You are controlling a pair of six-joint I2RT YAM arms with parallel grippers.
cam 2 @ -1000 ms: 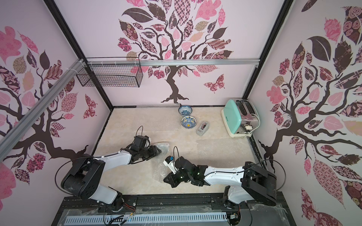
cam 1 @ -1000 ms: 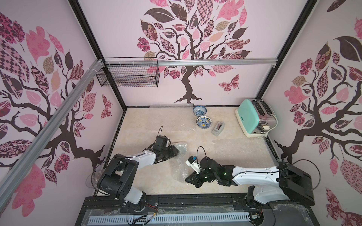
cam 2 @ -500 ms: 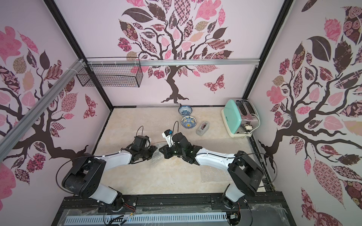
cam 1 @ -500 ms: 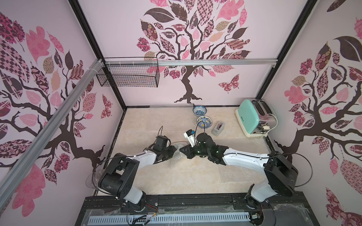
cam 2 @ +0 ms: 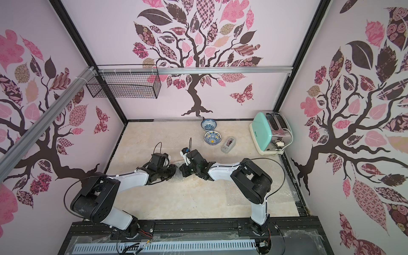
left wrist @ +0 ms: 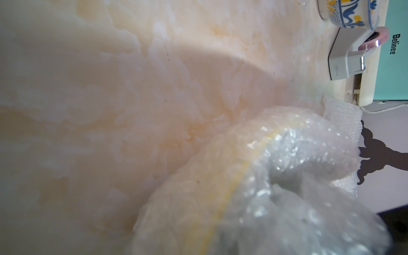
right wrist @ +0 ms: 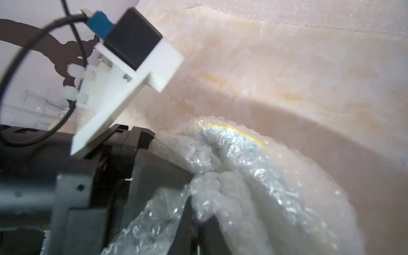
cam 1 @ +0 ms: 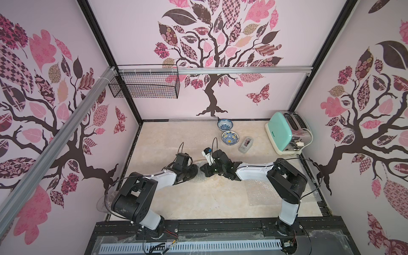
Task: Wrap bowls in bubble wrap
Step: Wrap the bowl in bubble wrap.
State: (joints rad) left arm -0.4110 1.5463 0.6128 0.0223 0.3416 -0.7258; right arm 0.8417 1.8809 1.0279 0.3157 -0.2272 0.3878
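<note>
The right gripper has swung to the middle of the tabletop, pinched shut on bubble wrap bunched over a yellow-rimmed bowl. At nine o'clock the left gripper meets the wrap, grip unclear. Folding has likely begun; two bare bowls wait at one o'clock.

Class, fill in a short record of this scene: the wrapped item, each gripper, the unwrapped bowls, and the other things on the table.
wrapped item: wrapped bowl, its yellow rim showing through the bubble wrap, mid-table
right gripper: shut, pinching the bubble wrap
left gripper: at the bundle's opposite side; grip unclear
unwrapped bowls: blue-and-white bowl by the back wall; blue-and-yellow bowl just in front of it
other things: tape dispenser, mint toaster, spare bubble wrap sheet
</note>
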